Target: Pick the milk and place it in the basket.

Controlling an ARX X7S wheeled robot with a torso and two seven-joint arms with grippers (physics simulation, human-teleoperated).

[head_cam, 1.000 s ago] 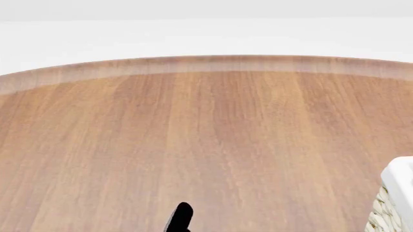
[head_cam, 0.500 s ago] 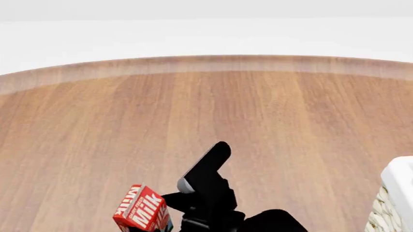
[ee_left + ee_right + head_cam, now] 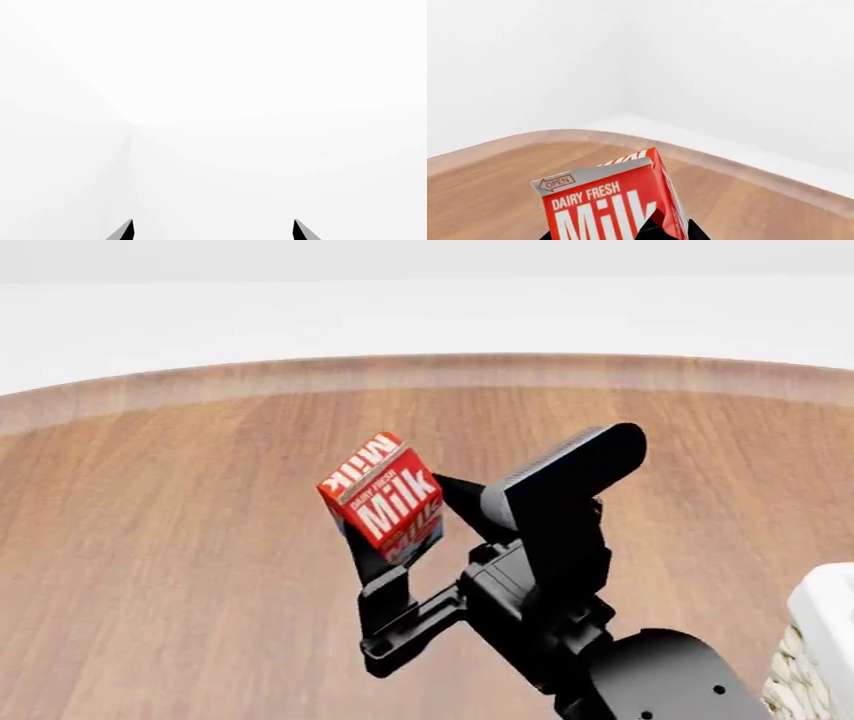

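Your milk carton (image 3: 383,497) hangs in the air above the wooden table (image 3: 174,540), tilted, its long axis leaning so the red gable top points up and away from you toward the table's far edge. Your right gripper (image 3: 400,530) is clamped on its lower part. The wicker basket (image 3: 817,660) shows at the right edge, well apart. Your left gripper (image 3: 213,231) shows only two tips standing apart, nothing between them.

The milk (image 3: 383,497) sits tilted above the table (image 3: 174,540), clear of its surface, between the fingers of the right gripper (image 3: 407,530), left of the arm's body. The basket (image 3: 817,660) stands on the table at the near right edge of the head view, well apart from the milk.
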